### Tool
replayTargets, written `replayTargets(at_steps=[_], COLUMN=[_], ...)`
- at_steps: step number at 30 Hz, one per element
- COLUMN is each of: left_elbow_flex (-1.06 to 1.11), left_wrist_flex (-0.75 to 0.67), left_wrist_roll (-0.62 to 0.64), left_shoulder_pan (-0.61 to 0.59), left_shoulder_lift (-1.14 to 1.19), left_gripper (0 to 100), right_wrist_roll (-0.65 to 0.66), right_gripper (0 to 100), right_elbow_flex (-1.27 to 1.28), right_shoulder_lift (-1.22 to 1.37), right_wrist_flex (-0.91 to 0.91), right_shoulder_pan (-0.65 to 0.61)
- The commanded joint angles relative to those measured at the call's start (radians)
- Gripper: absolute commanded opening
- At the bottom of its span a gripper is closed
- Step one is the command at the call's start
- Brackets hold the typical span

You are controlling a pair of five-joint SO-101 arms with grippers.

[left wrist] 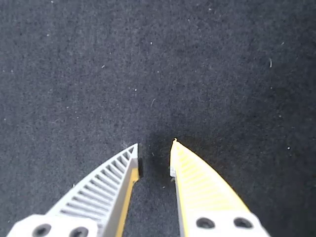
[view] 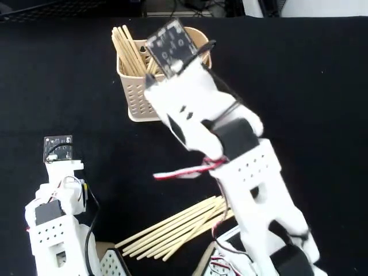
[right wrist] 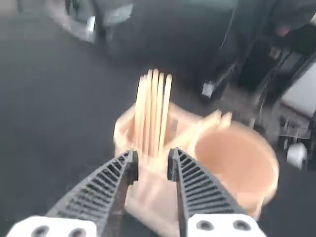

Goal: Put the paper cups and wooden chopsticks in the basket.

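Observation:
A beige slotted basket (view: 137, 92) stands at the back of the black table. A bunch of wooden chopsticks (view: 129, 53) leans upright inside it. My right arm stretches over the basket, with its wrist above the rim. My right gripper (right wrist: 150, 163) hangs open just above the basket (right wrist: 121, 133), close to the upright chopsticks (right wrist: 153, 111), and grips nothing. A paper cup (right wrist: 234, 163) sits in the basket beside them. More chopsticks (view: 172, 230) lie fanned on the table near the front. My left gripper (left wrist: 155, 148) is open over bare black cloth at the front left.
A red and white cable (view: 178, 171) hangs from the right arm over the table's middle. The left arm's base (view: 54, 230) stands at the front left. Beyond the table's far edge, room clutter (right wrist: 276, 74) is visible.

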Motion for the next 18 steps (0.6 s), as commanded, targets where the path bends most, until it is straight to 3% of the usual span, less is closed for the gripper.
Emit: replayTargets(at_steps=[1, 5, 9, 15, 18], left_elbow_flex=[-0.004, -0.004, -0.004, -0.004, -0.004], left_wrist_flex=[-0.015, -0.015, -0.015, -0.015, -0.015], left_wrist_roll=[0.005, 0.005, 0.005, 0.005, 0.005], left_shoulder_pan=[0.015, 0.015, 0.015, 0.015, 0.015], left_shoulder_lift=[-0.011, -0.011, -0.011, -0.011, -0.011], left_gripper=[12, 12, 12, 12, 12], right_wrist_roll=[0.031, 0.262, 0.545, 0.717, 0.733], right_gripper=[11.7, 11.7, 11.7, 11.7, 13.2], right_elbow_flex=[-0.056, 0.074, 0.361, 0.713, 0.792], right_shoulder_lift=[-0.045, -0.050, -0.051, -0.045, -0.045], right_wrist_flex=[0.270, 0.420, 0.473, 0.269, 0.209], right_shoulder_pan=[0.011, -0.008, -0.057, -0.060, -0.060])
